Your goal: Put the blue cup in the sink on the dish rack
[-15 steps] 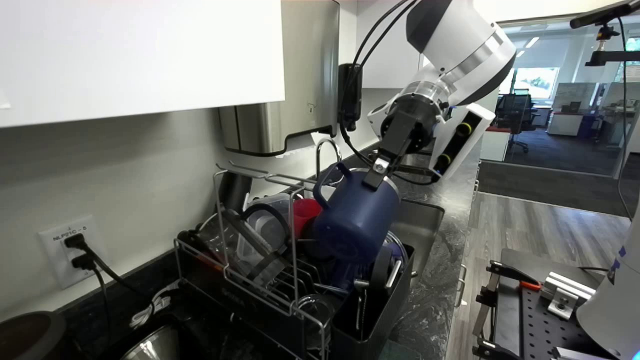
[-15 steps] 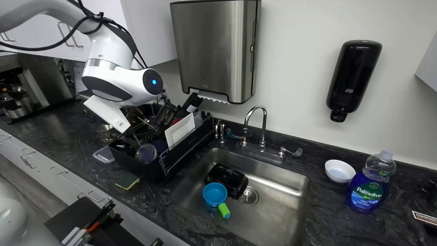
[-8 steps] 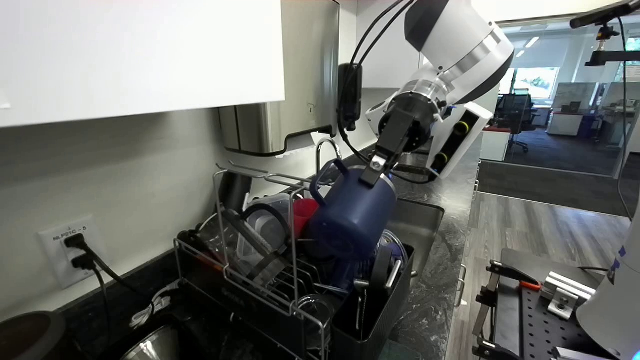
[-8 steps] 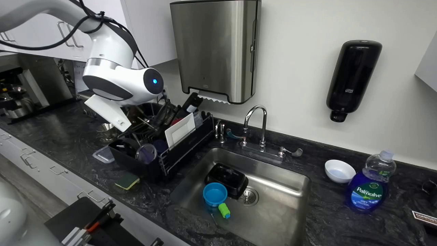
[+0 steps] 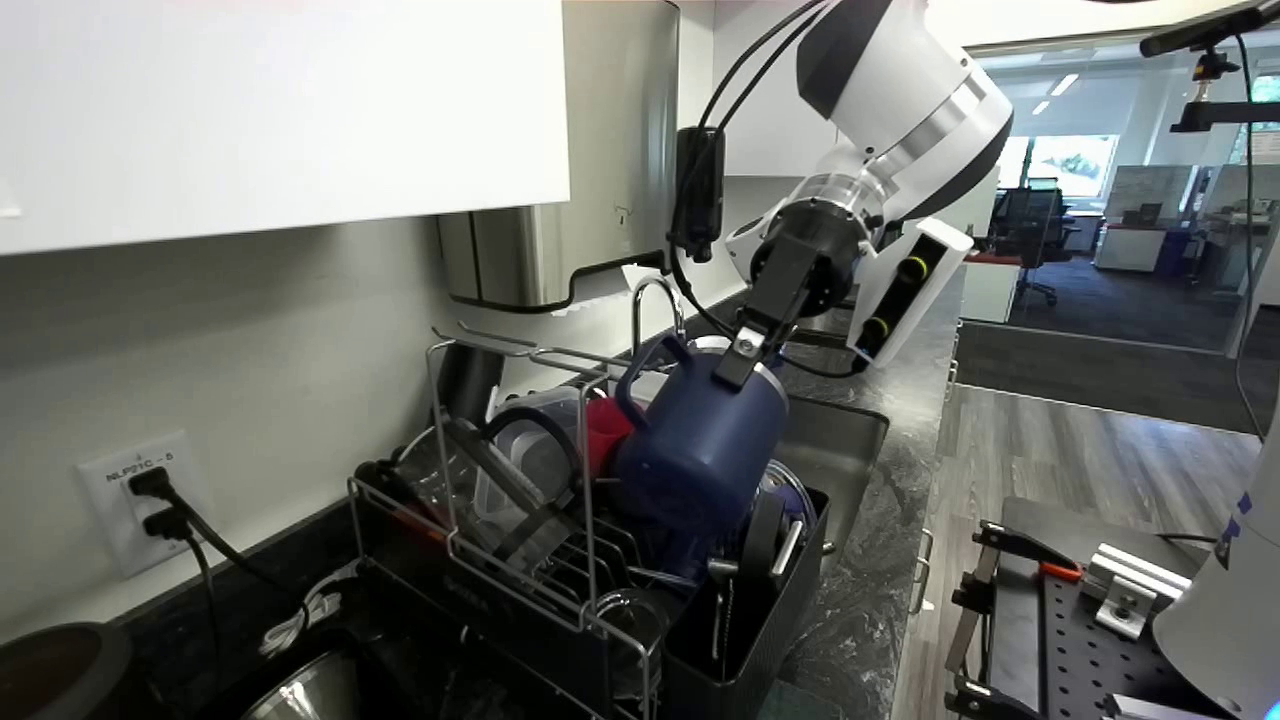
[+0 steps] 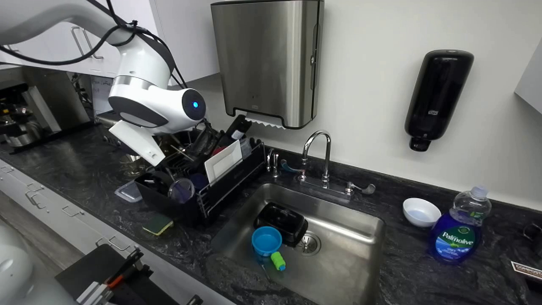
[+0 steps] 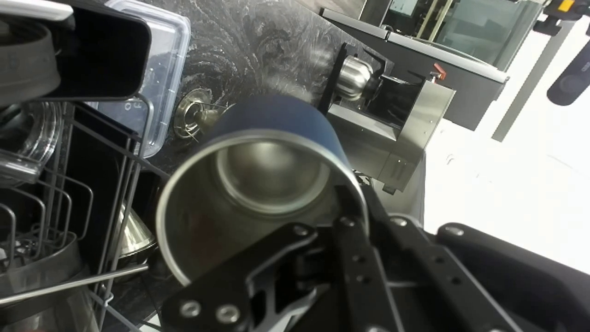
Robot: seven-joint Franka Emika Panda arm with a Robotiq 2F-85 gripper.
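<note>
The blue cup (image 5: 703,450) tilted over dish rack (image 6: 235,176), contact unclear; hand (image 5: 742,369) clamped on its rim, one jaw inside, jaws nearly together. Rack holds red cup (image 5: 605,425), white plate (image 6: 222,162), clear tub (image 5: 530,465). In the sink (image 6: 338,262): light-blue bowl (image 6: 266,240), green item (image 6: 277,260), black container (image 6: 283,221).

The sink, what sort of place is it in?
Probably an office kitchen. The sink and the rack filled with washing-up make it look like a kitchen, and the office chair in the background suggests people work nearby, though I can't be sure.
</note>
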